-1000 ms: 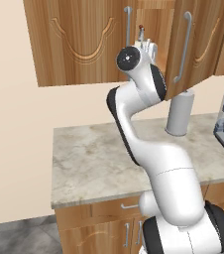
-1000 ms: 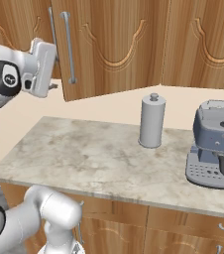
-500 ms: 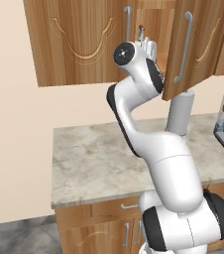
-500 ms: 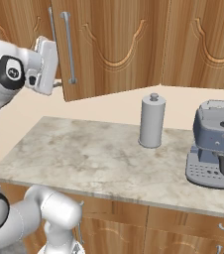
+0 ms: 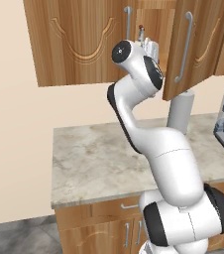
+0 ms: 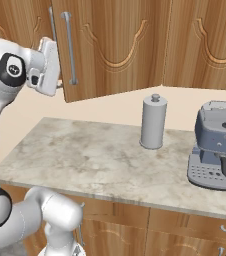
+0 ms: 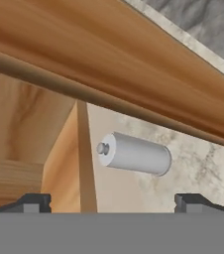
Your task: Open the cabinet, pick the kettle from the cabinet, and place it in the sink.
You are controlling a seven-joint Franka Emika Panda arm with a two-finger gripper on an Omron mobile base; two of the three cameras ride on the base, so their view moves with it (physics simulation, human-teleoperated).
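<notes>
One door: the right door [image 5: 191,47] of the cabinet [image 5: 84,39] hangs swung out, left one shut.
kettle: tucked inside the opening; just its red knob [image 5: 141,28] peeks over the arm, body hidden.
handling guess: small, rigid, probably light and a bit slick, so I'd pinch the thin top handle, not the round belly.
claw: claw [image 7: 111,201] up at the door's edge, tips spread wide, holding nothing.
edges: door edge and cabinet floor crowd the way in.
room: table [image 6: 85,155] mostly bare; grey canister [image 6: 152,122] and coffee machine [image 6: 217,146] off right.

cabinet [image 5: 109,44] door ajar, narrow gap, canister [image 6: 152,122] below
</notes>
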